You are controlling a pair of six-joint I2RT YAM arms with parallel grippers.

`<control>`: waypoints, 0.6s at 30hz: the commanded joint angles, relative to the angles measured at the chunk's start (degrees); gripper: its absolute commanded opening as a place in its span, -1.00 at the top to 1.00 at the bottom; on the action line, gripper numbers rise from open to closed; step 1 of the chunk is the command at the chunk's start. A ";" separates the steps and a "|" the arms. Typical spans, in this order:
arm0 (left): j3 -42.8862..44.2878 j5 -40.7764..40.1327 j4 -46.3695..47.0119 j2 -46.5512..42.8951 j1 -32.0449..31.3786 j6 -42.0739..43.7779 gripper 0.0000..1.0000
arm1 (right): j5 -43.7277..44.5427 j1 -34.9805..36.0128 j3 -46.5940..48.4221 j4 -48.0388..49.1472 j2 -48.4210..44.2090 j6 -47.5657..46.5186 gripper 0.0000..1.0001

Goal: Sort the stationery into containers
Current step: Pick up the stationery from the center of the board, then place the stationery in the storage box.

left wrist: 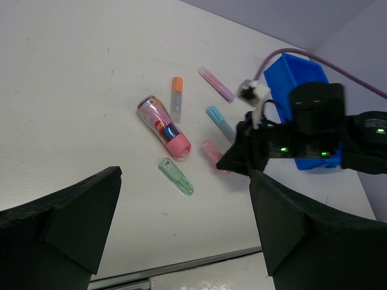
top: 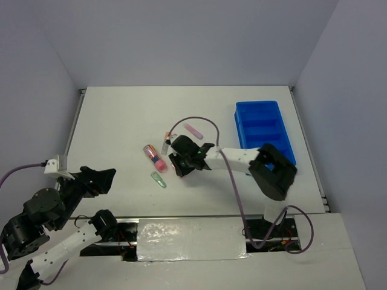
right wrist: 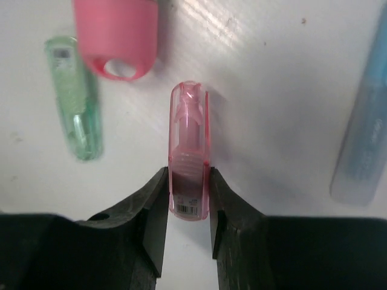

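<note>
My right gripper [top: 179, 164] is shut on a clear pink marker [right wrist: 189, 151], jaws pressed against both its sides low over the table; the marker also shows in the left wrist view [left wrist: 211, 150]. Around it lie a green marker [top: 158, 179], a fat pink-capped tube [top: 155, 158], an orange marker [left wrist: 176, 98], a lilac marker [top: 193, 129] and a pale blue marker [left wrist: 219, 122]. The blue tray [top: 264, 130] stands at the right, behind the right arm. My left gripper [top: 100, 181] is open and empty, near the left edge, well short of the items.
The right arm's purple cable [top: 199, 121] loops over the items. Grey walls enclose the table at the back and sides. The table's front edge [left wrist: 181, 266] runs on the near side of my left gripper [left wrist: 184, 178].
</note>
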 commanded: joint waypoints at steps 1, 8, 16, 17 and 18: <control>0.32 -0.55 1.79 -0.88 -0.26 -0.27 -0.99 | -2.97 -5.93 -6.92 11.80 -19.15 6.79 1.00; 0.32 -0.72 1.62 -1.59 -0.35 -0.45 -0.99 | 20.90 -25.78 -26.09 10.79 -46.53 31.56 1.00; 0.14 -0.63 1.88 -2.64 -0.53 -0.45 -0.99 | 32.19 -46.12 -37.44 0.66 -57.28 54.88 0.94; 0.14 -0.63 1.88 -2.64 -0.53 -0.36 -0.99 | 31.66 -48.40 -37.44 1.80 -56.06 55.41 0.94; 0.14 -0.72 1.79 -2.73 -0.53 -0.45 -0.99 | 30.52 -49.46 -37.44 2.85 -55.09 54.80 0.93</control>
